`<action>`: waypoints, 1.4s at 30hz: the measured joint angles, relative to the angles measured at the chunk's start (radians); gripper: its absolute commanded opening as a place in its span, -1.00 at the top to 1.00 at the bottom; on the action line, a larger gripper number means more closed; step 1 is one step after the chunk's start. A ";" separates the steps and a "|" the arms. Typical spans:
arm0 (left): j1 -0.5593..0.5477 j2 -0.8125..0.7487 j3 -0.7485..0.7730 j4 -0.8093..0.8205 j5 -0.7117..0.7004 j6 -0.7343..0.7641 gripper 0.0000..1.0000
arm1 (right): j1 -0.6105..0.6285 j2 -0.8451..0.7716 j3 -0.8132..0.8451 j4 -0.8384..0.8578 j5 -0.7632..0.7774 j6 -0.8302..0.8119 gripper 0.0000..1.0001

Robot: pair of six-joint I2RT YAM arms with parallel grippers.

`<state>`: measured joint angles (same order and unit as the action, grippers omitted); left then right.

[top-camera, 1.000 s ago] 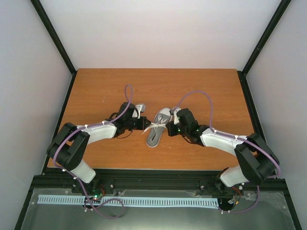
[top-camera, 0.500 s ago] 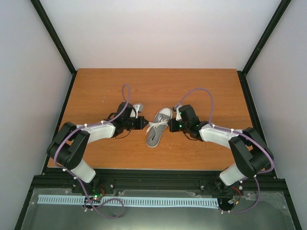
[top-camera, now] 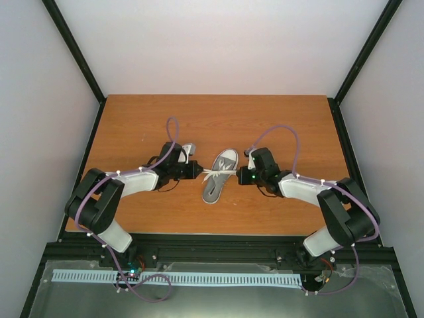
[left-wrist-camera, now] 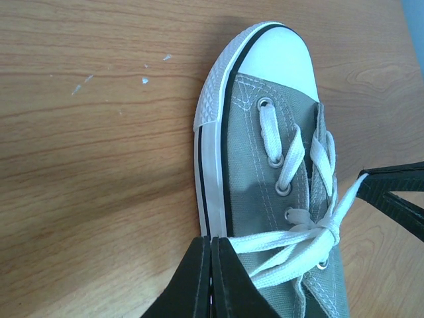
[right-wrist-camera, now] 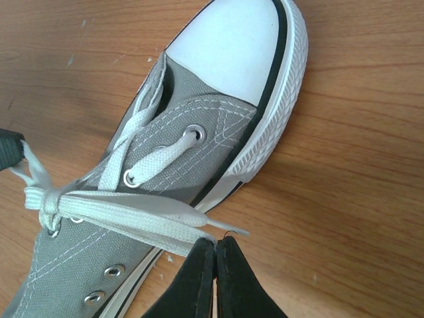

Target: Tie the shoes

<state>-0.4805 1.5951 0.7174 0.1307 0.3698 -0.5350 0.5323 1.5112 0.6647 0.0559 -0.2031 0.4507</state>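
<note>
A rectangular orange-brown wood-grain tabletop (top-camera: 132,119) carries a single small grey canvas sneaker (top-camera: 212,191) with a white toe cap, white sole rim and white laces (top-camera: 215,173). The sneaker rests sole-down near the tabletop's middle, toe toward the far edge and heel toward the near edge. Near its toe, tiny pale specks (left-wrist-camera: 144,81) dot the wood.

The top view looks steeply down from behind the arms, far enough to take in the whole worktop (top-camera: 132,126). Wrist views look past the left tool (left-wrist-camera: 211,246) and right tool (right-wrist-camera: 216,246) (close, from opposite sides). All three share the shoe (top-camera: 214,187) and laces (left-wrist-camera: 291,238).
</note>
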 measured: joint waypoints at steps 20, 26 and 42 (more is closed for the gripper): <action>0.012 0.000 -0.035 0.020 -0.012 -0.015 0.98 | -0.011 -0.020 -0.083 0.074 -0.010 0.018 0.94; 0.015 0.000 -0.046 0.029 -0.012 -0.018 0.98 | -0.023 -0.020 -0.103 0.103 -0.023 0.025 0.94; 0.021 0.000 -0.058 0.058 -0.010 -0.030 0.99 | -0.042 -0.022 -0.136 0.155 -0.063 0.029 0.94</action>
<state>-0.4599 1.5948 0.6590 0.1886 0.3595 -0.5648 0.4900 1.4895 0.5285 0.2108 -0.2665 0.4793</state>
